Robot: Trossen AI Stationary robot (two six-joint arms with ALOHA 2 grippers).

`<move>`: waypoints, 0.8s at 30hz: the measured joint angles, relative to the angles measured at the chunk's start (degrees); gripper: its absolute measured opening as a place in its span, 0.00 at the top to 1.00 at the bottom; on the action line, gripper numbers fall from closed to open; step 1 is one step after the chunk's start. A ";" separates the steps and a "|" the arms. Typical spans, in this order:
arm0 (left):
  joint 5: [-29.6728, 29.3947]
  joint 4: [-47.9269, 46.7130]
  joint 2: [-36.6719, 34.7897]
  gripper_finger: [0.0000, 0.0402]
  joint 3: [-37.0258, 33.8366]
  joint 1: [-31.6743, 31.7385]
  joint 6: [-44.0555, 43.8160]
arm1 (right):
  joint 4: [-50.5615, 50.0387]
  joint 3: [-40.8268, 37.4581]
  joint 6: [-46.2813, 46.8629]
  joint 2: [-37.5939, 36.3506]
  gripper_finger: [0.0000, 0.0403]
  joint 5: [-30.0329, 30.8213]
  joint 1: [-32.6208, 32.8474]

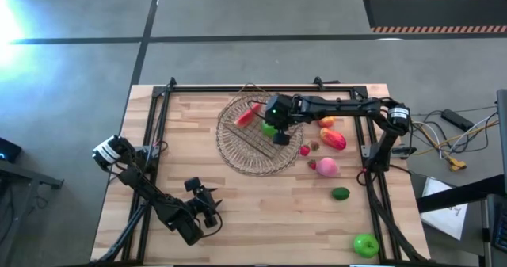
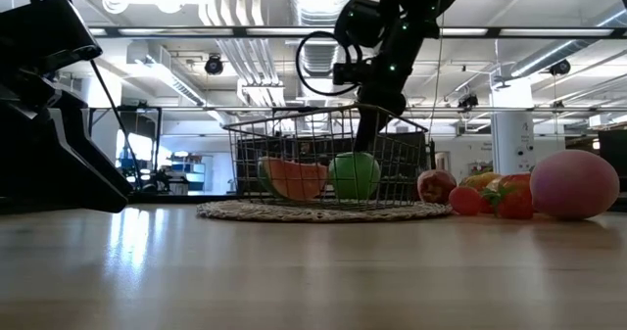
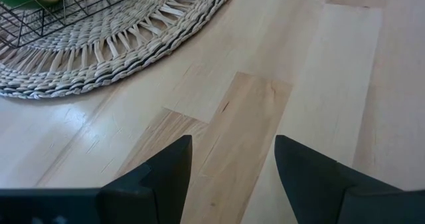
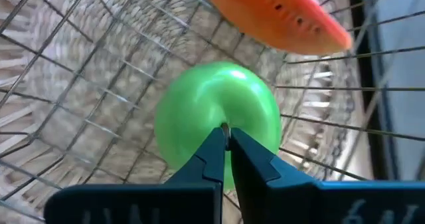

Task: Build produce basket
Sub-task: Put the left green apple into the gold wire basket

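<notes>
The right gripper (image 4: 226,139) fingers pinch the green apple (image 4: 216,111) stem inside the basket (image 2: 323,139), and it could slip.

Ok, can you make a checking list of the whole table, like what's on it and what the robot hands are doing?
Surface: wooden table, mostly bare at front.
Job's things: wire basket on a round woven mat, holding a green apple and a watermelon slice; more produce outside it.
Clutter: nothing seen.
Grippers: right gripper shut on the apple's stem; left gripper open, over bare wood.
Cables: bundle beside the table.
Surroundings: large hall.
</notes>
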 joint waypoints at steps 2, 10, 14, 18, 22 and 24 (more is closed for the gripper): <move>0.00 0.00 0.00 0.51 0.00 0.00 0.00 | 2.02 0.00 0.00 0.00 0.98 0.97 0.01; -0.07 -0.02 0.00 0.51 -0.11 0.06 0.00 | 10.90 0.00 1.01 0.02 0.98 1.32 -0.02; -0.09 -0.02 0.00 0.51 -0.11 0.27 0.01 | 11.59 0.45 0.66 0.03 0.98 1.16 -0.02; -0.17 -0.02 0.00 0.51 -0.17 0.39 0.00 | 6.73 3.67 0.74 0.07 0.98 0.95 -0.02; -0.19 -0.03 0.00 0.51 -0.22 0.39 0.01 | 3.95 6.37 1.53 0.07 0.98 0.87 -0.18; -0.20 -0.02 0.00 0.51 -0.22 0.39 0.02 | 4.10 7.05 1.53 0.07 0.98 0.20 -0.41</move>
